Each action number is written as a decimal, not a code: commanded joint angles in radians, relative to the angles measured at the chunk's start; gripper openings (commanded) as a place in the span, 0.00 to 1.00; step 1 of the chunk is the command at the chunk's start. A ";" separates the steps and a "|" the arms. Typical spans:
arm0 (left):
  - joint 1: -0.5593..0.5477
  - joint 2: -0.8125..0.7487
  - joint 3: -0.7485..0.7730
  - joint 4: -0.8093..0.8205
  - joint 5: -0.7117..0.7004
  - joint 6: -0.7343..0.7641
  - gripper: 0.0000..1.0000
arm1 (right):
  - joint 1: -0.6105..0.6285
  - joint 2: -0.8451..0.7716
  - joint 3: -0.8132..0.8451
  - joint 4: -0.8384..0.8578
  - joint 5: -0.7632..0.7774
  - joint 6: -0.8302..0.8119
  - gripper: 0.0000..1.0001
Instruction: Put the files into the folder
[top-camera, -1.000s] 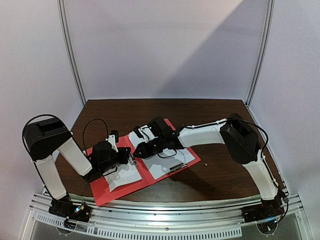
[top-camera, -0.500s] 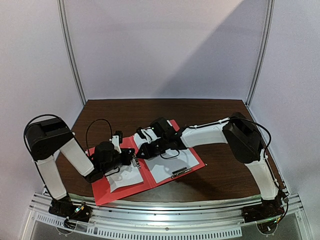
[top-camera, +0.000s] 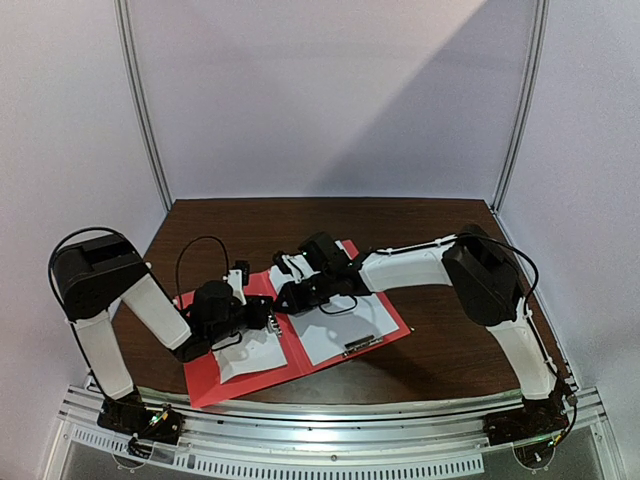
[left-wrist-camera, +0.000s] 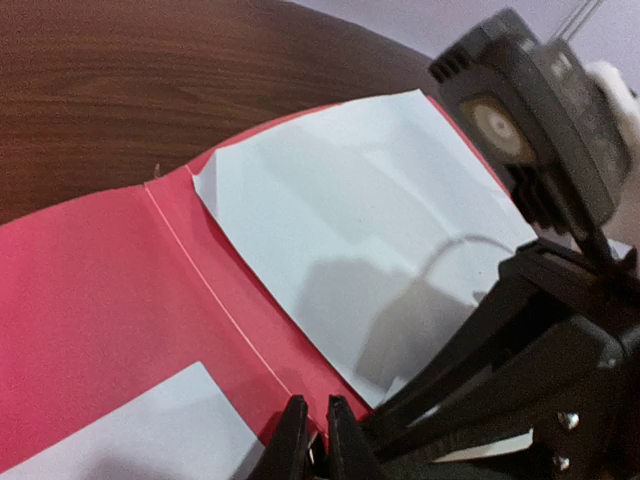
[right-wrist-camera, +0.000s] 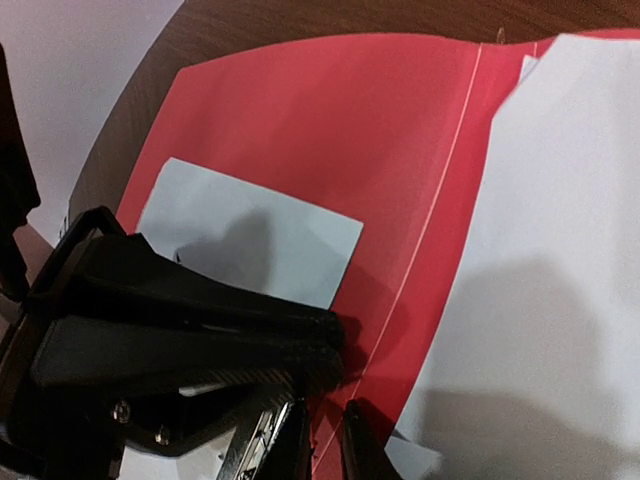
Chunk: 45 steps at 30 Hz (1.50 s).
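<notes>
The red folder (top-camera: 205, 378) lies open on the table. A small white sheet (top-camera: 250, 358) rests on its left leaf and a large white sheet (top-camera: 345, 325) on its right leaf. Both grippers meet nose to nose at the central fold. My left gripper (top-camera: 270, 315) has its jaws almost together over the fold's far half, with red card showing between them. My right gripper (top-camera: 283, 300) faces it, jaws narrow, red card between them too (right-wrist-camera: 325, 445). The left wrist view shows the large sheet (left-wrist-camera: 340, 210) slightly buckled; the right wrist view shows the small sheet (right-wrist-camera: 250, 235) flat.
A metal clip (top-camera: 362, 343) sits at the near edge of the folder's right leaf. Bare dark wood table (top-camera: 440, 350) surrounds the folder. Light walls with metal posts close in the sides, and a metal rail (top-camera: 330, 440) runs along the near edge.
The folder, with both sheets, has slid a little to the right. My left gripper followed it rightward along the fold, and my right gripper stayed against it.
</notes>
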 joint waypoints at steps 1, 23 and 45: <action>-0.045 0.039 0.001 -0.433 0.096 -0.013 0.12 | 0.039 0.074 -0.039 -0.129 0.048 -0.002 0.11; -0.008 -0.282 0.107 -0.733 0.001 0.068 0.42 | 0.041 -0.034 -0.062 -0.117 0.036 -0.019 0.11; 0.006 -0.526 0.199 -0.961 -0.110 0.101 0.83 | 0.044 -0.104 -0.052 -0.086 -0.005 -0.059 0.12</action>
